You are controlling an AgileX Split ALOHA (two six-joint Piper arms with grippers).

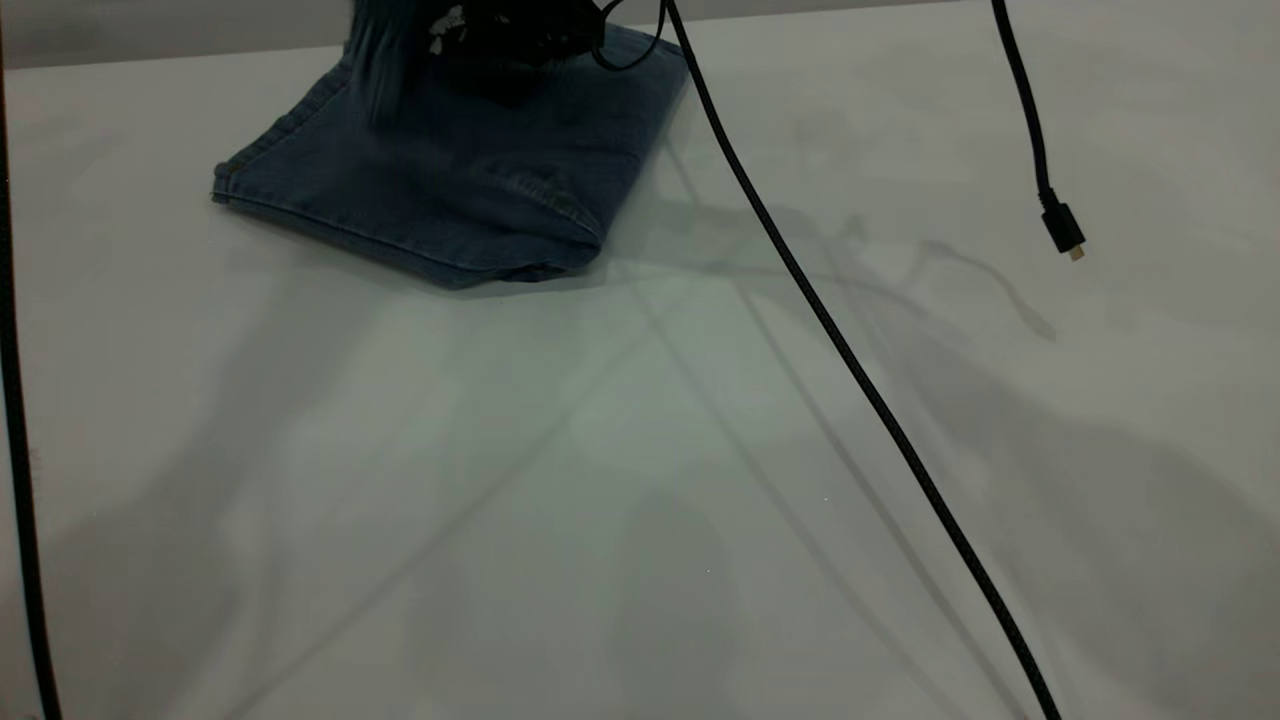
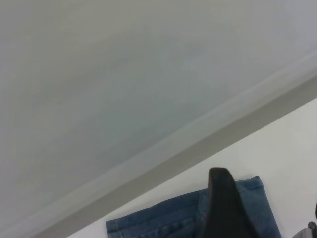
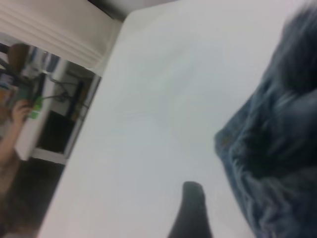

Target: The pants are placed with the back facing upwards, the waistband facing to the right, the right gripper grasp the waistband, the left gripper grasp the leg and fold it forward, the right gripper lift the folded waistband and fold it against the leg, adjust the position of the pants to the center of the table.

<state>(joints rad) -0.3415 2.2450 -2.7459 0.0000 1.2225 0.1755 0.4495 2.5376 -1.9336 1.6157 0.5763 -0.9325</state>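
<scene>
The blue denim pants (image 1: 440, 190) lie folded into a short stack at the far left of the white table (image 1: 640, 480). Dark gripper hardware (image 1: 510, 40) hangs over their far side at the picture's top edge; I cannot tell which arm it belongs to. A blurred flap of denim (image 1: 380, 75) hangs beside it. My left gripper (image 2: 267, 210) hovers open high above a hemmed corner of the pants (image 2: 250, 198), near the table's far edge. In the right wrist view, bunched, blurred denim (image 3: 277, 148) lies right beside my right gripper (image 3: 233, 218).
A black cable (image 1: 850, 360) runs slantwise across the table from the top centre to the bottom right. Another cable ends in a loose plug (image 1: 1063, 232) hanging at the right. A third cable (image 1: 20, 450) follows the left edge. A person's hand (image 3: 20, 111) shows beyond the table.
</scene>
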